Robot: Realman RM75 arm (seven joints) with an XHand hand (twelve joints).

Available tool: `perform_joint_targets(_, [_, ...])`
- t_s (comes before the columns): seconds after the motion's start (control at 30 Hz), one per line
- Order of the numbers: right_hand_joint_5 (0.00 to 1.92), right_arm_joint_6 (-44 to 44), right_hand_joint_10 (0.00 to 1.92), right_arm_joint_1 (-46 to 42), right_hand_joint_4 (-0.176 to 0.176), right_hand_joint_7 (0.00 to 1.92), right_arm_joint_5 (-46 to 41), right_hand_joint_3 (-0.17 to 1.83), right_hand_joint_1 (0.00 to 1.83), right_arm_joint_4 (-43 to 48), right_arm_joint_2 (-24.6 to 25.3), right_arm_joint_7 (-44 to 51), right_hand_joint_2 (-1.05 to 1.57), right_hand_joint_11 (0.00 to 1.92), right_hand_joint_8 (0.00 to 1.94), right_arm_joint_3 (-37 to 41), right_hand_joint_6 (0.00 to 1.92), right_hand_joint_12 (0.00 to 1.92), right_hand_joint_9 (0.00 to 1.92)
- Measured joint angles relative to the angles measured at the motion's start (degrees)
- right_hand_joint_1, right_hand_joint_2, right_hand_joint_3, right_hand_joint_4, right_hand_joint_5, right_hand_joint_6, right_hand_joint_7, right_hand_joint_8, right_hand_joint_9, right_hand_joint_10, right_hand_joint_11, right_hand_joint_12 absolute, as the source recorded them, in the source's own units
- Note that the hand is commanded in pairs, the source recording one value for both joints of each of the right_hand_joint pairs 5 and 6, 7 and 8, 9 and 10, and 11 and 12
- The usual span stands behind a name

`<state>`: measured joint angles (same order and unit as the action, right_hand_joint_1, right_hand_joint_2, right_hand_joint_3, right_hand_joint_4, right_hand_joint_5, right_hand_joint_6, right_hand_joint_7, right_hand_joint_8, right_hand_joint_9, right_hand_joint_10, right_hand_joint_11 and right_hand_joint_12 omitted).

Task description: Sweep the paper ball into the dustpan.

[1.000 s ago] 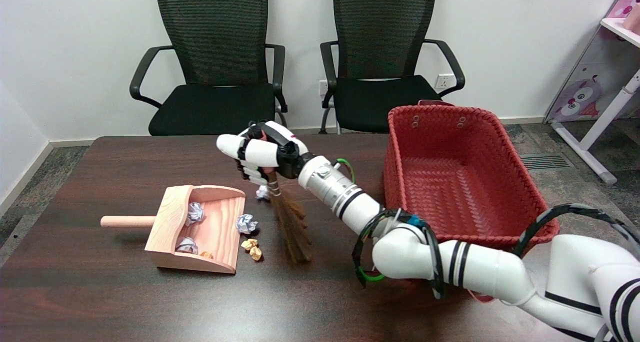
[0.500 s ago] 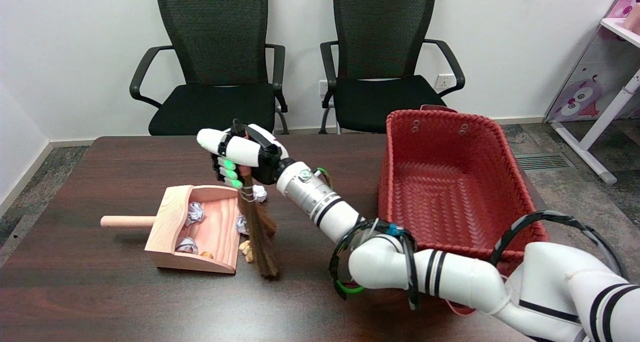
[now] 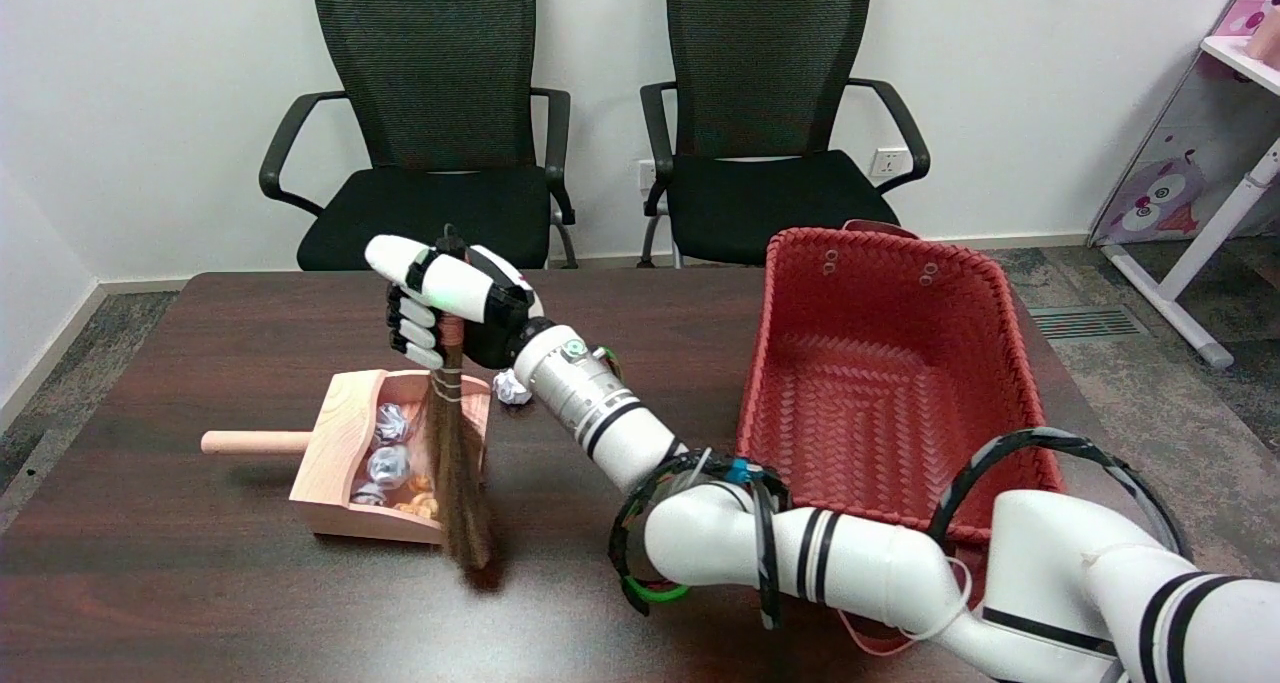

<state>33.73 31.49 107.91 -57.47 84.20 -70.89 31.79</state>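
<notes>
The small broom (image 3: 455, 453) is held in the right hand (image 3: 440, 298), whose fingers (image 3: 412, 331) are curled together around the upper end of its handle. The broom hangs nearly upright, its brown bristles spread across the open right-hand mouth of the wooden dustpan (image 3: 340, 433), with the tips at the pan's near right corner. Inside the dustpan, white paper balls (image 3: 388, 463) and some yellowish scraps (image 3: 420, 504) are seen, gathered between the bristles and the pan's back wall. One more white paper ball (image 3: 511, 388) is left on the dark table (image 3: 200, 593), just right of the pan's far corner and beside the wrist. A red woven basket (image 3: 890, 363) is set well to the right.
</notes>
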Motion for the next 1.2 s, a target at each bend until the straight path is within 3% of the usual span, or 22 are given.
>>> perform_joint_targets(0.57, [1.92, 8.9, 1.92, 0.7, 0.001, 1.92, -2.4, 1.83, 0.91, 0.3, 1.9, -8.0, 1.17, 1.92, 1.92, -0.3, 1.92, 1.92, 1.92])
perform_joint_targets(0.9, [1.92, 15.0, 1.92, -0.6, 0.009, 1.92, -2.5, 1.83, 0.89, -6.5, -3.5, -7.4, 1.13, 1.92, 1.92, -0.2, 1.92, 1.92, 1.92])
perform_joint_targets(1.2, [1.92, 19.6, 1.92, -1.7, 0.01, 1.92, -2.7, 1.76, 0.88, -12.9, -8.8, -5.9, 1.26, 1.92, 1.92, 0.1, 1.92, 1.92, 1.92])
